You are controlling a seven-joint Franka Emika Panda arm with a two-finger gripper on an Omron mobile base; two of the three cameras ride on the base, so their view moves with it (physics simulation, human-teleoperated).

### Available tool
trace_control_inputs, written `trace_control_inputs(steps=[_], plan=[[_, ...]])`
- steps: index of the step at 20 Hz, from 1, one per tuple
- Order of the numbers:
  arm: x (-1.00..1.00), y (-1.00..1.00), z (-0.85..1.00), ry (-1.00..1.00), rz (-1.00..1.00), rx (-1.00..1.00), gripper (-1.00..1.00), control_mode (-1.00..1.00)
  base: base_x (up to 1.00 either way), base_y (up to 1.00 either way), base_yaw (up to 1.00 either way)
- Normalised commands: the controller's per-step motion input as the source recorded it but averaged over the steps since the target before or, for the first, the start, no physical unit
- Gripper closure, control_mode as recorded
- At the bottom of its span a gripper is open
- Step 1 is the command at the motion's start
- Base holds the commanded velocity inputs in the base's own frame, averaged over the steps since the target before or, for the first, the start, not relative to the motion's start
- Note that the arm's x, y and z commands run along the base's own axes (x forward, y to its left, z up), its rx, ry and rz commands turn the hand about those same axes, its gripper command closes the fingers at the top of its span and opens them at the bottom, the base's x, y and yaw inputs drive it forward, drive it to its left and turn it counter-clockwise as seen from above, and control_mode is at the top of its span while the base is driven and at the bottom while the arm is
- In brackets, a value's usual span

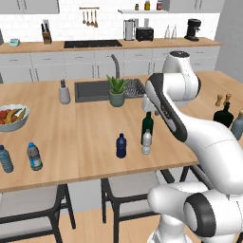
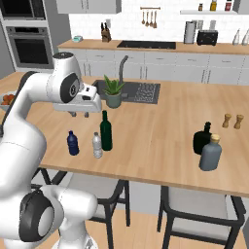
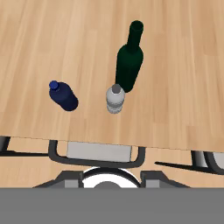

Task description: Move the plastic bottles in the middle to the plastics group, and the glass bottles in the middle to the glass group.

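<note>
A potted plant (image 1: 116, 91) stands on the wooden counter (image 1: 80, 137) beside the sink (image 1: 92, 90). A fruit bowl (image 1: 11, 118) sits near the counter's left edge. Two pepper mills (image 2: 232, 121) stand side by side, well apart from the plant.

I note a dark green bottle (image 3: 129, 59), a navy bottle (image 3: 64, 96) and a clear greyish bottle (image 3: 115, 99) on light wood counter (image 3: 183, 78).

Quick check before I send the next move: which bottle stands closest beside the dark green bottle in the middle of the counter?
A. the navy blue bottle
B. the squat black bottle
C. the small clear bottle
C: the small clear bottle stands right beside the dark green bottle; the navy blue bottle stands farther off.
</note>
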Motion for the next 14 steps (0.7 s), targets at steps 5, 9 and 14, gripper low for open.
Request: trace_control_inputs(steps=[5,9,14], plan=[[0.00,-0.08,0.00,0.00,0.03,0.00,-1.00,-1.00,0.00,0.00,0.00],[0.00,-0.12,0.00,0.00,0.00,0.00,-1.00,-1.00,0.00,0.00,0.00],[0.00,0.00,0.00,0.00,0.00,0.00,-1.00,-1.00,0.00,0.00,0.00]])
